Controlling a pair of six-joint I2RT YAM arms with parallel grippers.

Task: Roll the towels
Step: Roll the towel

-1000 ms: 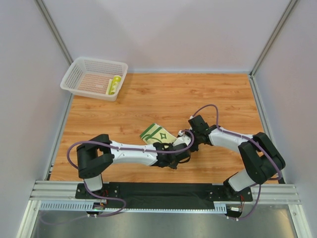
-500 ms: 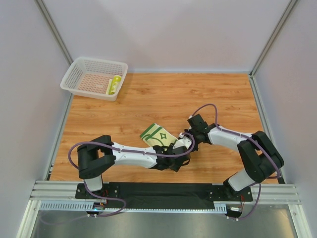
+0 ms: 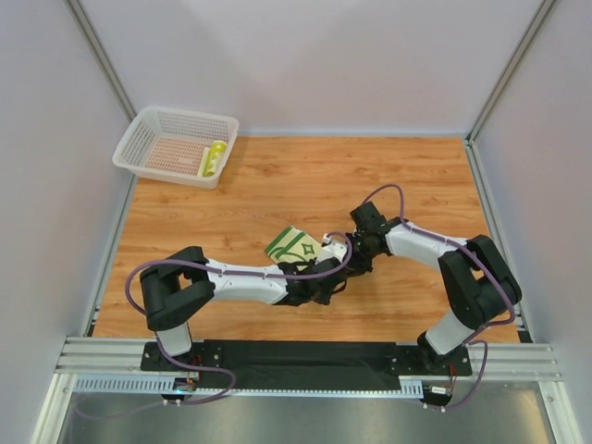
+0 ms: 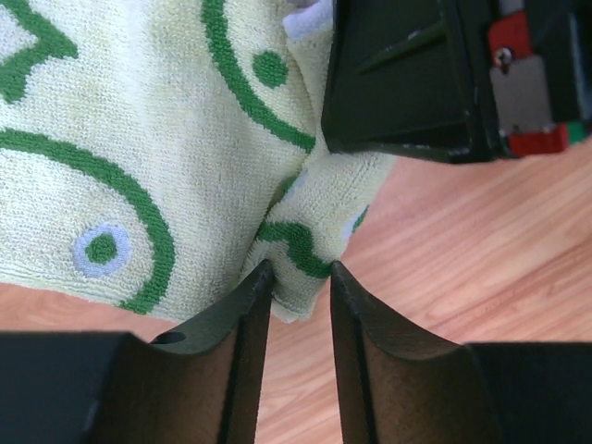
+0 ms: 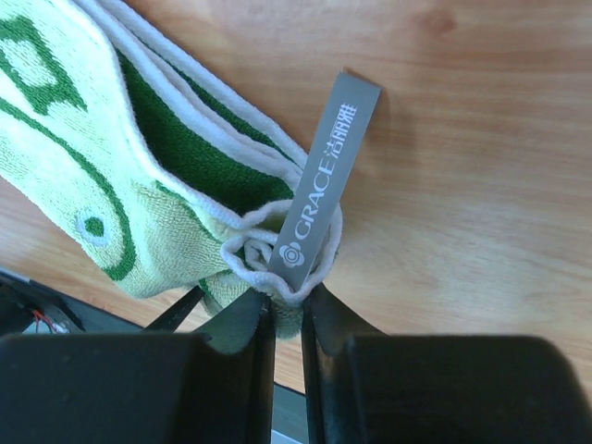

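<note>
Towel work at the middle of the wooden table [image 3: 388,176]: a cream-and-green towel [image 3: 294,243] lay folded into a band just beyond the two arms' meeting point, its near right end gathered into a small curl. The right gripper [image 5: 287,301] was closed on that curl, pinching the white piped edge where a grey GRACE label [image 5: 324,176] stood up from the seam, apparently to hold the started end firm as the core of the roll. From the left, the left gripper [image 4: 301,273] held its fingers [image 4: 248,314] only narrowly apart, a fold of the towel's edge poking between the tips; whether it was clamped on that fold could not be told. Its placement beside the other gripper suggested it was tucking loose cloth into the curl. At the far left corner, a yellow-green towel [image 3: 215,157] sat already rolled in a white mesh basket [image 3: 176,112], well apart from the work.
</note>
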